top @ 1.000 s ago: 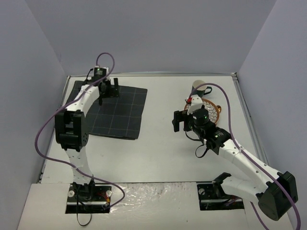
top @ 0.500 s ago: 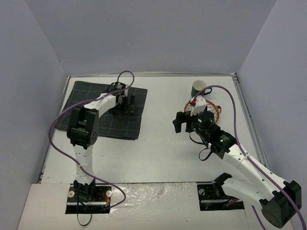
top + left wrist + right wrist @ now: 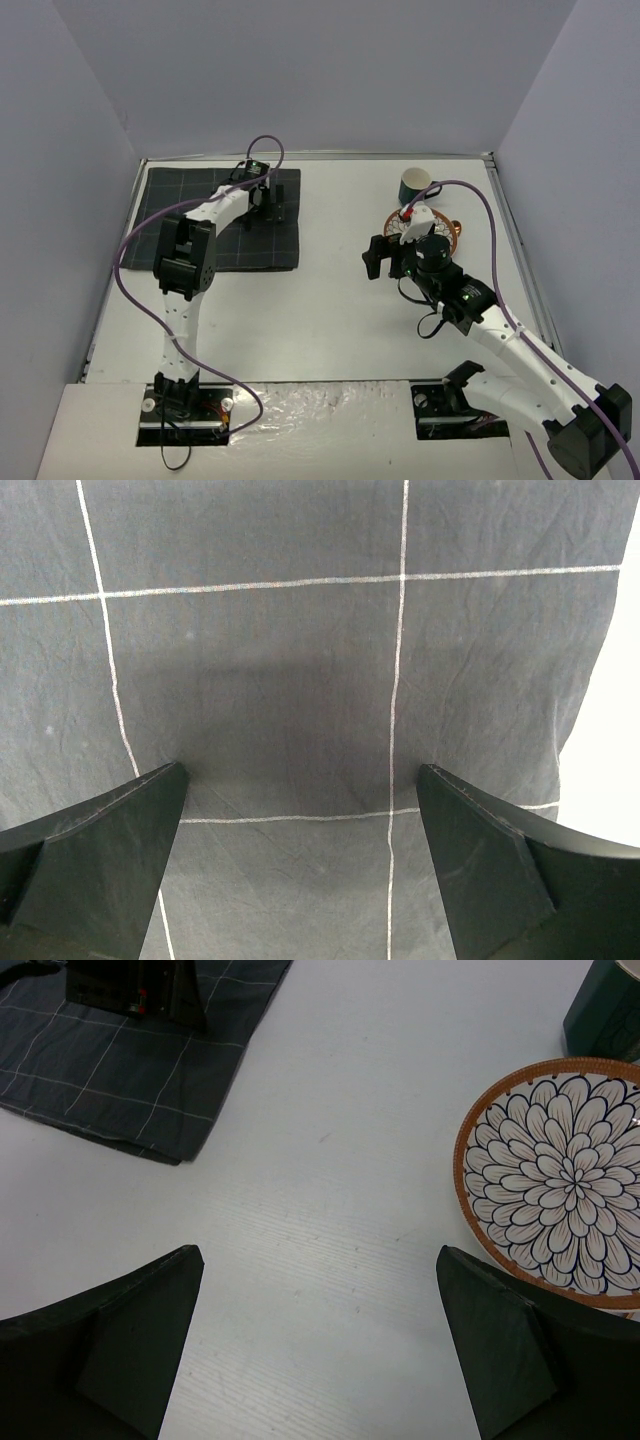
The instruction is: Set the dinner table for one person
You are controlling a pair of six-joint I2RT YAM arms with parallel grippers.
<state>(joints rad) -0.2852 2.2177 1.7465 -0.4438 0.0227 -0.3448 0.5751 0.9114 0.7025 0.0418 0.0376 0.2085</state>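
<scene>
The dinner table (image 3: 330, 320) is a white tabletop with a thin metal rim. A dark grey checked cloth mat (image 3: 200, 235) lies flat at its back left, square to the back edge. My left gripper (image 3: 267, 203) rests open on the mat's right part. In the left wrist view the left gripper (image 3: 302, 772) has only mat (image 3: 280, 630) between its fingers. My right gripper (image 3: 388, 260) stands open over bare table, just left of a flower-patterned plate (image 3: 560, 1185) with an orange rim. Nothing sits in the right gripper (image 3: 320, 1255).
A dark green cup (image 3: 415, 185) stands behind the plate (image 3: 452, 232) near the back right; the cup (image 3: 605, 1010) shows at the right wrist view's top corner. Grey walls close in the table on three sides. Purple cables loop off both arms.
The mat has turned from skewed to square with the back edge. My left gripper swung right across it toward its right edge. The right arm shifted slightly right.
</scene>
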